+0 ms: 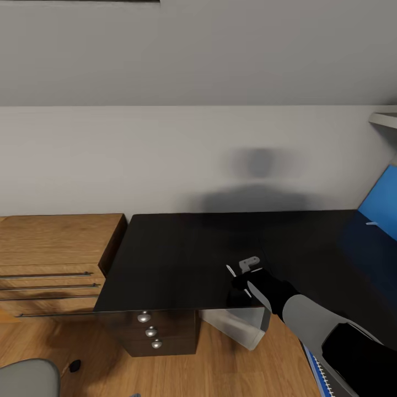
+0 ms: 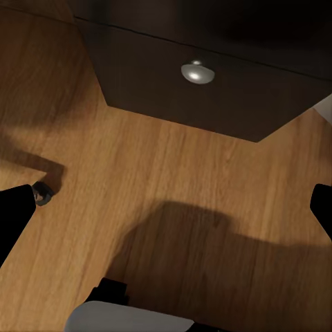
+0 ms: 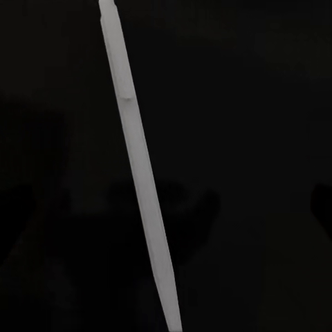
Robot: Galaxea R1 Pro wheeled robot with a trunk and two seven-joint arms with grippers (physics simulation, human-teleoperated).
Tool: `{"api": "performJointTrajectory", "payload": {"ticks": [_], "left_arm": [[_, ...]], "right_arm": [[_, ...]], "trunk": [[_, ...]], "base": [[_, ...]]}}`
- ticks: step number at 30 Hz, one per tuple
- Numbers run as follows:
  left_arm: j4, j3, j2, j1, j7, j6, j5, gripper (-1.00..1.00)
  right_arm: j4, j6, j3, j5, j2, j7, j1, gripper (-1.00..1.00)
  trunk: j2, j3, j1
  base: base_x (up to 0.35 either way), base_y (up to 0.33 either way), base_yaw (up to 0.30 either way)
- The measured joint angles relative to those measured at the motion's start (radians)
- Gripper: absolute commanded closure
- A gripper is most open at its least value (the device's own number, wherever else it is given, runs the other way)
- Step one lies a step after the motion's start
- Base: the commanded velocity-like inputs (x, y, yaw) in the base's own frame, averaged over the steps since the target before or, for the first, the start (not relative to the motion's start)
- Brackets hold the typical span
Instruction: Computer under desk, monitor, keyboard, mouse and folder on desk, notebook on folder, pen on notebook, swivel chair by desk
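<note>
The right tool (image 1: 241, 278) hovers over the black surface (image 1: 176, 259) near its front edge, open above the thin white pen (image 3: 138, 166); left tool's state unclear.

the desk (image 1: 182, 259) is showing flat black with round silver knobs (image 1: 144, 317) on its drawers, beside a light wooden drawer unit (image 1: 52, 248) with warm brown grain that is matching the striped wooden floor (image 1: 231, 369). a thin white pen (image 3: 138, 166) is standing out against the black top, a bright blue panel (image 1: 383, 201) is glowing at far right before the pale grey wall (image 1: 165, 154), and the right arm (image 1: 314, 317) is showing grey and black.
</note>
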Motion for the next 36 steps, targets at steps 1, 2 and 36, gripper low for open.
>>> {"api": "performJointTrajectory", "payload": {"ticks": [1,2,36], "left_arm": [[0.0,0.0,0.0,0.0,0.0,0.0,0.0,-1.0],[0.0,0.0,0.001,0.0,0.0,0.0,0.0,-1.0],[0.0,0.02,0.002,0.0,0.0,0.001,-0.001,-1.0]], "right_arm": [[0.0,0.0,0.0,0.0,0.0,0.0,0.0,-1.0],[0.0,0.0,0.0,0.0,0.0,0.0,0.0,-1.0],[0.001,0.0,0.0,0.0,-0.002,0.0,0.0,-1.0]], "trunk": [[0.0,0.0,0.0],[0.0,0.0,0.0],[-0.112,-0.05,0.061]], "base": [[0.0,0.0,0.0],[0.0,0.0,0.0],[0.0,0.0,0.0]]}}
